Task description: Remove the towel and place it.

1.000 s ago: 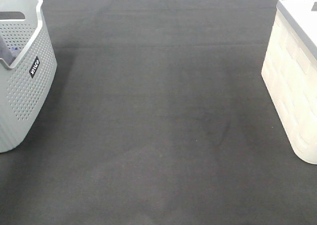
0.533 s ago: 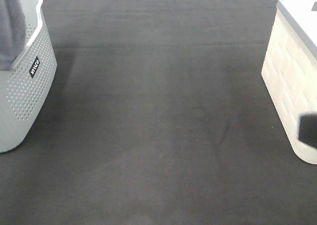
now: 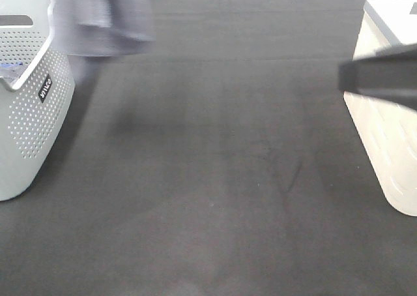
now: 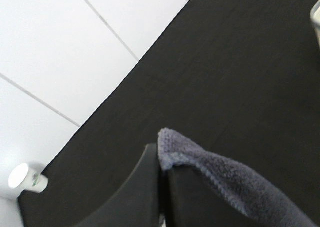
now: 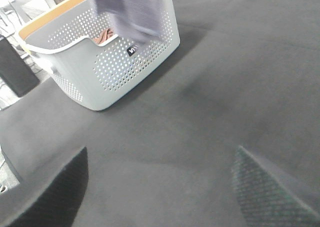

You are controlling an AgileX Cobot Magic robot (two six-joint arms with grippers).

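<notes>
The grey-lavender towel (image 3: pixel 104 19) hangs in the air, blurred, beside the grey perforated basket (image 3: pixel 26 100) at the far left and just to its right. In the left wrist view my left gripper (image 4: pixel 162 154) is shut on the towel's hemmed edge (image 4: pixel 225 182). The gripper itself is above the exterior view's top edge. My right gripper (image 5: pixel 160 187) is open and empty over the dark mat, its fingers (image 5: pixel 50 192) wide apart. Its arm (image 3: pixel 384 74) shows as a dark blur at the right. The right wrist view shows the towel (image 5: pixel 130 7) hanging over the basket (image 5: pixel 100 62).
A cream bin (image 3: pixel 391 146) with a grey lid stands at the right edge. The dark mat (image 3: pixel 215 178) covers the table. Some cloth remains inside the basket (image 5: pixel 104 35). A small white cup (image 4: pixel 27 177) stands off the table's far corner.
The towel has come up out of the basket and swung to the right. The right arm has moved into view from the right and risen.
</notes>
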